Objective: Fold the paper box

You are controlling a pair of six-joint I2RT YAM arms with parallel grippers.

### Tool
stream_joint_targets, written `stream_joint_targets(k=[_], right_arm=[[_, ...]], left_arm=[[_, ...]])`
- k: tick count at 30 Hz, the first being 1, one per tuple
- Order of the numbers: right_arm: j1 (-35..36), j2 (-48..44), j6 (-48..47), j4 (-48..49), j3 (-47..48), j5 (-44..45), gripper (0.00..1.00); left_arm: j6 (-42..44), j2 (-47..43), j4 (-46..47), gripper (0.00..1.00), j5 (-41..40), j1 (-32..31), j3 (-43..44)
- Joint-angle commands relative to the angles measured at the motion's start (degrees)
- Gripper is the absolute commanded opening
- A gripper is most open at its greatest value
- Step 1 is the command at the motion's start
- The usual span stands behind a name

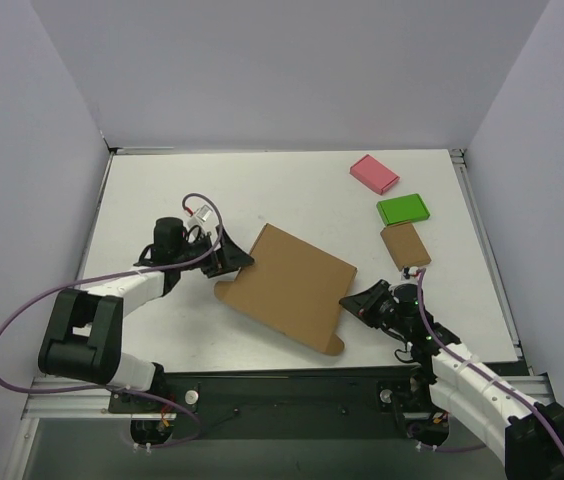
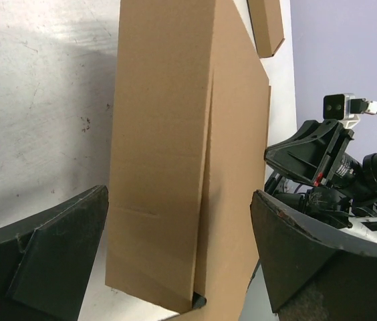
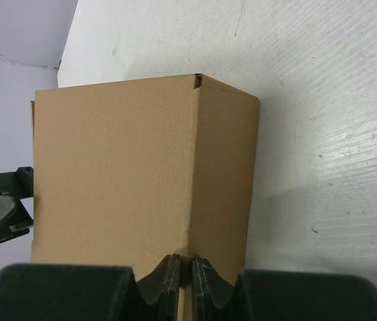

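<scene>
The paper box is a large brown cardboard piece, partly folded, lying mid-table. My left gripper is at its left corner, jaws wide open. In the left wrist view the box stands between the two fingers with a gap on each side, untouched. My right gripper is at the box's right edge. In the right wrist view its fingers are shut on a folded corner edge of the box.
A pink block, a green block and a small brown block lie at the back right, the brown one just behind my right gripper. Pale lavender-grey walls enclose the white table on three sides.
</scene>
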Motion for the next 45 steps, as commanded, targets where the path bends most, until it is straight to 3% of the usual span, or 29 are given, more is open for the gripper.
stream_joint_targets(k=[1,8,12,16,18,19,21,24,25,28,31,37,45], right_arm=[[-0.44,-0.11,-2.29,-4.93,-2.01,-0.10,0.00],[-0.44,-0.46,-3.17,-5.20,-1.92,-0.28,0.00],[-0.44,-0.90,-5.80,-7.74,-0.34,0.42,0.00],[-0.35,-2.30,-9.84,-11.61,2.12,1.30,0.00],[-0.35,-2.57,-10.81,-12.31,2.73,1.48,0.00],[-0.35,-2.83,-11.34,-12.84,3.00,1.48,0.06],[-0.26,-3.01,-13.53,-13.37,4.32,1.39,0.10],[0.35,-3.89,-18.45,-15.65,8.00,2.26,0.36],[0.88,-4.59,-20.03,-18.18,9.66,3.05,0.57],[7.27,-6.26,-27.14,-25.12,16.69,11.80,0.78],[18.17,-5.83,-34.27,-30.05,23.81,25.85,0.86],[36.18,2.68,-42.97,-33.94,34.62,41.28,0.98],[37.18,7.80,-38.77,-29.91,32.01,40.87,0.97]], left_arm=[[-0.50,2.88,3.83,0.97,0.35,-1.43,-0.02],[-3.84,4.90,9.81,0.97,4.30,-3.89,-0.64],[-4.72,5.34,10.43,0.83,5.36,-4.33,-0.81],[-6.12,6.05,11.21,0.59,6.33,-4.33,-0.81],[-7.44,6.57,11.92,0.57,7.21,-4.33,-0.81],[-7.79,6.57,12.36,0.55,7.47,-4.33,-0.72],[-8.59,6.49,12.45,0.51,7.82,-4.33,-0.81],[-9.90,6.05,12.36,0.47,7.82,-4.25,-0.90],[-10.43,6.05,12.36,0.47,8.08,-4.16,-0.81],[-11.49,5.61,10.52,0.47,8.09,-3.72,-0.37],[-10.53,5.26,6.31,0.47,7.91,-3.19,0.68],[-5.26,4.20,-5.20,0.47,7.82,-1.26,3.66],[-4.55,0.51,-6.97,0.46,7.82,-1.26,2.97]])
